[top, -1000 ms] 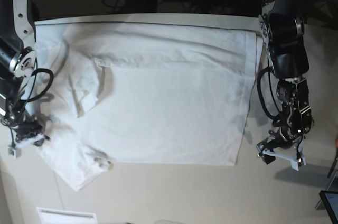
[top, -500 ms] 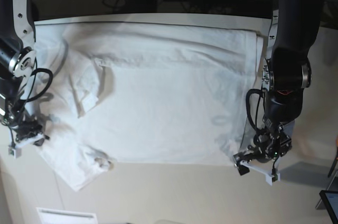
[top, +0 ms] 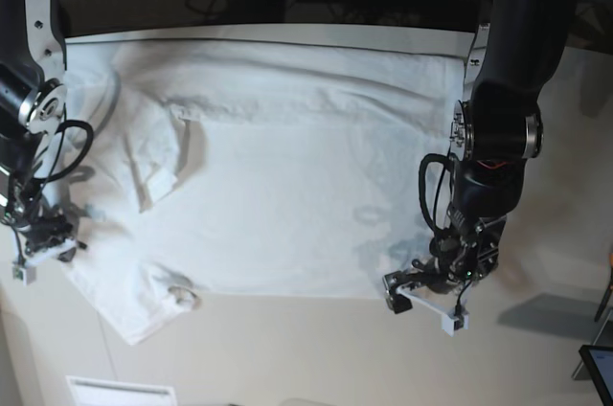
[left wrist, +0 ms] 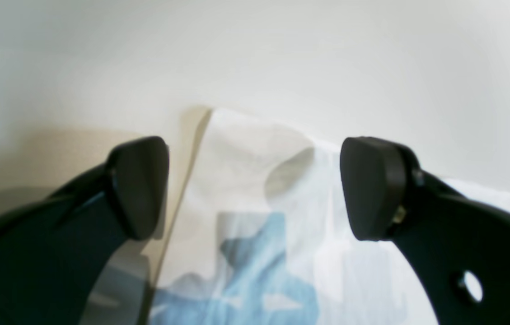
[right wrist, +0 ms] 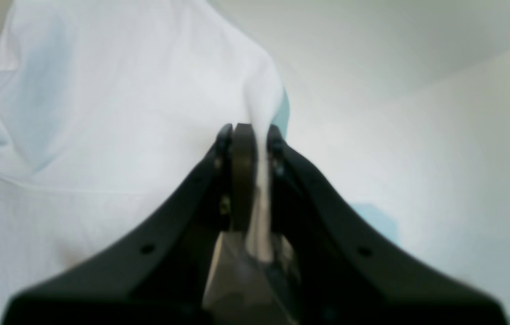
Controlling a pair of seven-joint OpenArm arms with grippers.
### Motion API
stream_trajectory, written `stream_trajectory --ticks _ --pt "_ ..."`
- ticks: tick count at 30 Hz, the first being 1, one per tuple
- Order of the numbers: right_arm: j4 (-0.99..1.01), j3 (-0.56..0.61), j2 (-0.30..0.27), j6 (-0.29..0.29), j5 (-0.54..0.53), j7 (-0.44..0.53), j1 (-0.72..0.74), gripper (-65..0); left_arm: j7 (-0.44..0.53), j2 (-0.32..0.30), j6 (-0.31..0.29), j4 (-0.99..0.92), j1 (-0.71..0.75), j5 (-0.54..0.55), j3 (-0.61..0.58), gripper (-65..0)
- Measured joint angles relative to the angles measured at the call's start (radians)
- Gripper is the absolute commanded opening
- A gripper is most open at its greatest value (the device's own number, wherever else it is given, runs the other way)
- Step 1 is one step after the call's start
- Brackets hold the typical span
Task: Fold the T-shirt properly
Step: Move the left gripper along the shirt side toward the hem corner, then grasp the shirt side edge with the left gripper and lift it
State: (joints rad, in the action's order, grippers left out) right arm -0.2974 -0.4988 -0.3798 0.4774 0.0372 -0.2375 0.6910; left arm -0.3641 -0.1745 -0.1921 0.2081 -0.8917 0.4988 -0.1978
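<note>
- Large white short-sleeved cotton T-shirt (top: 287, 176) lies spread flat on smooth off-white tabletop (top: 316, 349), hem side toward left arm, sleeve/shoulder end toward right arm.
- Left gripper (top: 422, 303) jaws spread wide, empty, hovering at bottom hem corner; corner sits between black pads (left wrist: 372, 187) in wrist view.
- Right gripper (right wrist: 249, 149) clamped tight on a pinch of shirt fabric at lower sleeve/shoulder edge.
- Handling, my read: light, soft, floppy, wrinkles easily, no stiffness; will drape and drag when lifted.
- Best hold: hemmed corners/edges, thicker and less slip; pinch both layers, lift both ends evenly.
</note>
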Motion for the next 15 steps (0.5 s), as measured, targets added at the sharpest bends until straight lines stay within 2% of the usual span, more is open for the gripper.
stream_trajectory --ticks 10,12,15 --pt "0.000 0.000 0.000 0.000 0.000 0.000 0.000 -64.7 0.023 -0.003 0.000 0.006 0.014 0.000 0.001 -8.4" --pt "0.000 0.000 0.000 0.000 0.000 0.000 0.000 -64.7 0.025 -0.002 0.000 0.008 0.017 0.000 0.001 -16.6" --pt "0.000 0.000 0.000 0.000 0.000 0.000 0.000 -64.7 0.039 -0.001 0.003 0.006 0.025 0.000 0.001 -39.5"
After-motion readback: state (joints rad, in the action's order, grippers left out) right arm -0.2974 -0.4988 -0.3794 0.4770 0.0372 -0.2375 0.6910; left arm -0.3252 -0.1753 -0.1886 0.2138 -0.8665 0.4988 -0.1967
